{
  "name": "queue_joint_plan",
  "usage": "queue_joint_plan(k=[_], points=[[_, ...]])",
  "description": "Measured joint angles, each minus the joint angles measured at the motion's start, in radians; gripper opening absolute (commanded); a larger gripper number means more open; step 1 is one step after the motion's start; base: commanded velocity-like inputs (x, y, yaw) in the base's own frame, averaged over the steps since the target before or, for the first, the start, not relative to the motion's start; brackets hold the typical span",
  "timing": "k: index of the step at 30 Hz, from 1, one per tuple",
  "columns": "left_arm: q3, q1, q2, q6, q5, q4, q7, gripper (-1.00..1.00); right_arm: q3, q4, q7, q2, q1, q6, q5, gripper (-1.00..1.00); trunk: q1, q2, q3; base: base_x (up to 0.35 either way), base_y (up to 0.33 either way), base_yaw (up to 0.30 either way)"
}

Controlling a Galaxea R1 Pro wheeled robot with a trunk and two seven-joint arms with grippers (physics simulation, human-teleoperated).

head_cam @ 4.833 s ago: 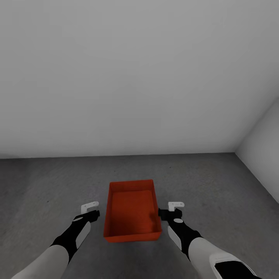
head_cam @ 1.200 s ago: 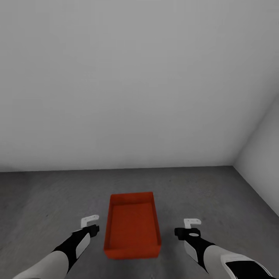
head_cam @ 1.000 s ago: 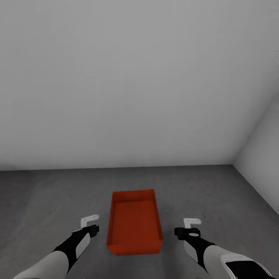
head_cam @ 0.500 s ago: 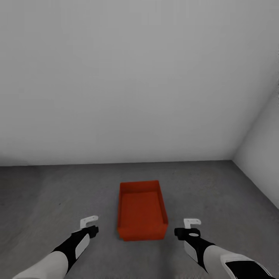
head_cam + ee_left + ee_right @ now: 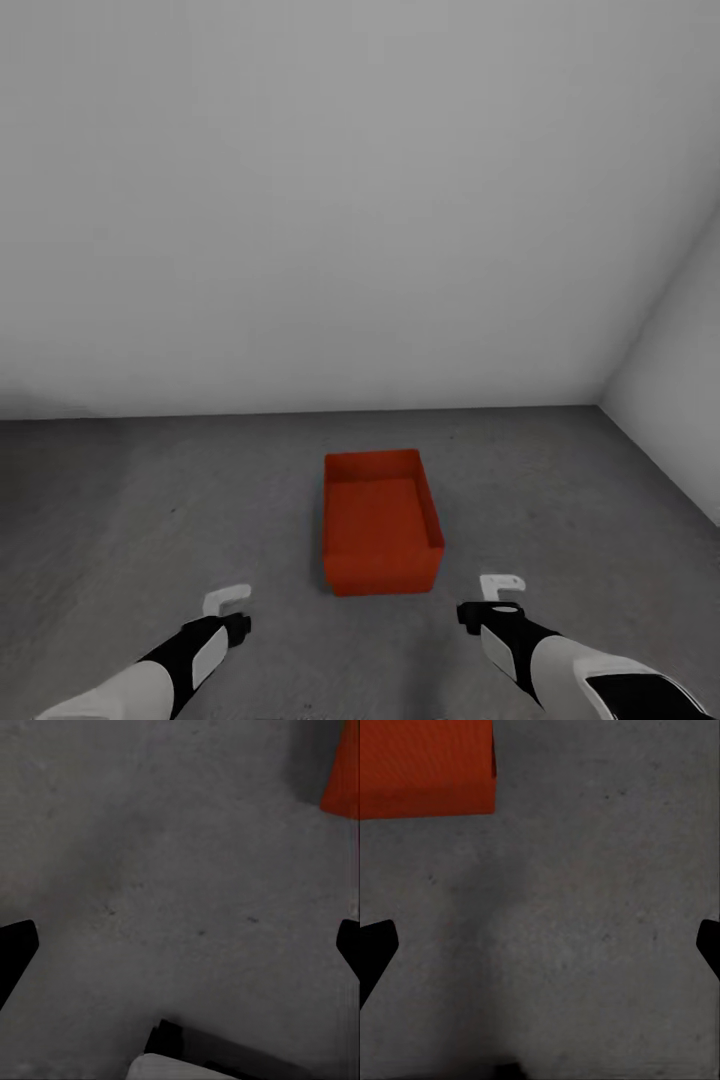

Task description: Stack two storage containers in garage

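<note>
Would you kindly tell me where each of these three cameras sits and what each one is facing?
Head view: high on the robot, looking down at an orange bin on the grey floor by white walls; both forearms show.
Left wrist view: faces the floor; dark fingers at the edges, bin corner.
Right wrist view: faces the floor; fingers, bin.
All three share the bin and floor.

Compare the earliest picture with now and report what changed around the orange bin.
The right gripper, earlier against the container's side wall, has let go, and both it and the left gripper now sit nearer the robot than the bin, apart from it. The bin appears farther off, so the robot seems to have backed away. Unchanged: the bin rests upright and empty on the grey floor.
</note>
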Motion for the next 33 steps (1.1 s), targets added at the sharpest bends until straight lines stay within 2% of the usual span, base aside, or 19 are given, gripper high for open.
queue_joint_plan(k=[1, 4, 7, 9, 14, 17, 21, 26, 29, 33], points=[[0.0, 0.0, 0.001, -0.002, 0.0, 0.046, -0.002, 1.0, -0.001, 0.001, -0.002, -0.001, 0.017, 0.005, 0.0, 1.0, 0.0, 0.0, 0.0, -0.031, 0.021, 0.0], [0.0, 0.0, 0.004, -0.002, 0.001, 0.105, -0.003, 1.0, -0.001, 0.001, -0.005, -0.006, 0.072, 0.009, -0.001, 1.0, 0.0, 0.0, 0.0, -0.018, 0.012, 0.0], [0.0, 0.005, 0.006, 0.0, 0.001, 0.13, -0.002, 1.0, -0.002, 0.001, -0.005, -0.012, 0.15, 0.006, -0.001, 1.0, 0.0, 0.0, 0.0, -0.006, 0.004, 0.0], [0.0, 0.007, 0.006, 0.0, 0.001, 0.134, -0.002, 1.0, 0.0, 0.001, -0.004, -0.013, 0.177, 0.005, 0.0, 1.0, 0.0, 0.0, 0.0, -0.003, 0.002, 0.0], [-0.001, 0.014, 0.006, 0.0, -0.005, 0.14, -0.003, 1.0, 0.0, 0.001, -0.003, -0.014, 0.288, 0.002, 0.0, 1.0, 0.0, 0.0, 0.0, 0.0, 0.0, 0.0], [0.0, 0.048, 0.007, -0.001, -0.006, 0.142, -0.003, 1.0, -0.001, 0.001, -0.002, -0.012, 0.374, -0.008, 0.0, 1.0, 0.0, 0.0, 0.0, 0.0, 0.0, 0.0], [0.0, 0.108, 0.012, -0.001, -0.006, 0.142, -0.003, 1.0, 0.001, 0.0, 0.0, -0.009, 0.451, -0.022, 0.001, 1.0, 0.0, 0.0, 0.0, 0.0, 0.0, 0.0], [-0.001, 0.157, 0.013, -0.001, -0.006, 0.142, -0.003, 1.0, 0.002, 0.0, 0.003, -0.007, 0.506, -0.033, 0.007, 1.0, 0.0, 0.0, 0.0, 0.0, 0.0, 0.0], [0.0, 0.201, 0.012, -0.002, -0.007, 0.142, -0.003, 1.0, 0.002, -0.001, 0.018, -0.004, 0.549, -0.074, 0.009, 1.0, 0.0, 0.0, 0.0, 0.0, 0.0, 0.0], [0.0, 0.221, 0.012, -0.01, -0.004, 0.141, -0.003, 1.0, 0.004, -0.001, 0.051, -0.003, 0.587, -0.123, 0.011, 1.0, 0.0, 0.0, 0.0, 0.0, 0.0, 0.0]])
